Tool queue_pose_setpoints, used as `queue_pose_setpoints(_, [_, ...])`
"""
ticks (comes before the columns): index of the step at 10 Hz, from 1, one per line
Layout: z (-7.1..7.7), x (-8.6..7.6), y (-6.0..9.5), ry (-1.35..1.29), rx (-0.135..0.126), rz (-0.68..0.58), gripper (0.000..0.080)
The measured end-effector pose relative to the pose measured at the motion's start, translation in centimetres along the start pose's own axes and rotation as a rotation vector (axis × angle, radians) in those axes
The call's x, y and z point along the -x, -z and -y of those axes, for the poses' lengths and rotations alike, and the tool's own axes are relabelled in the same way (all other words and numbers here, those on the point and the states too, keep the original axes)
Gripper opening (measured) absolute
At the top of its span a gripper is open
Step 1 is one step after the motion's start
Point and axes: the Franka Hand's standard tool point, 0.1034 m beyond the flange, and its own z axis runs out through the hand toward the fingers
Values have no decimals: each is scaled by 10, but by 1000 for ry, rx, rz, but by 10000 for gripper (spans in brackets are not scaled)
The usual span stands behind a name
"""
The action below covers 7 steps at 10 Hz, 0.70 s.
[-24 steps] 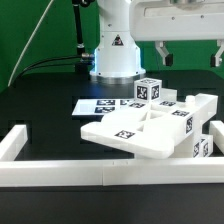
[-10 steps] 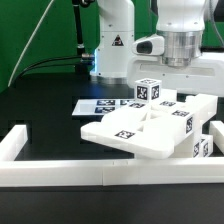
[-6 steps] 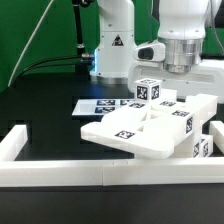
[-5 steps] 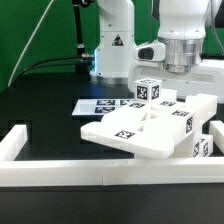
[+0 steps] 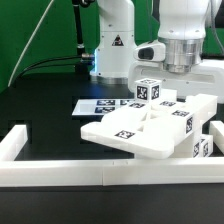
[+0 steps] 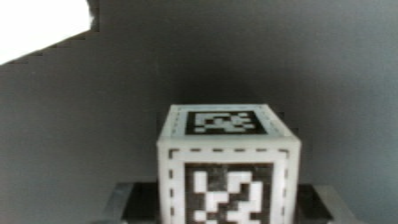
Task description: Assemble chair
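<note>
The chair lies in loose white tagged pieces. A wide flat panel point(image 5: 128, 130) rests tilted at the front. A small tagged cube point(image 5: 148, 90) and thicker pieces point(image 5: 200, 106) stand behind it. My gripper point(image 5: 181, 82) has come straight down behind those pieces at the exterior view's right, and its fingertips are hidden there. In the wrist view a white upright block point(image 6: 228, 150) with tags on its top and front fills the middle. My gripper point(image 6: 228, 202) has its dark fingers point(image 6: 139, 198) pressed against both sides of this block.
The marker board point(image 5: 100, 105) lies flat on the black table, left of the pieces. A long low white border rail point(image 5: 60, 172) runs along the front and turns up at the left. The arm's base point(image 5: 115, 50) stands at the back.
The arm swung in from the upper right and descended behind the pieces. Over the last half second it has held still in the exterior view.
</note>
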Motion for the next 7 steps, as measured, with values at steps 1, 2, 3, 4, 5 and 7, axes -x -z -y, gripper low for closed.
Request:
queue_pose_setpoints(1, [0,0,0,0,0,0,285])
queue_pose_setpoints(2, [0,0,0,0,0,0,285])
queue_pose_setpoints(3, [0,0,0,0,0,0,285])
queue_pose_setpoints(4, [0,0,0,0,0,0,285])
queue_pose_setpoints(5, [0,0,0,0,0,0,285])
queue_pose_setpoints(7, [6,1,13,-1,-6,12,285])
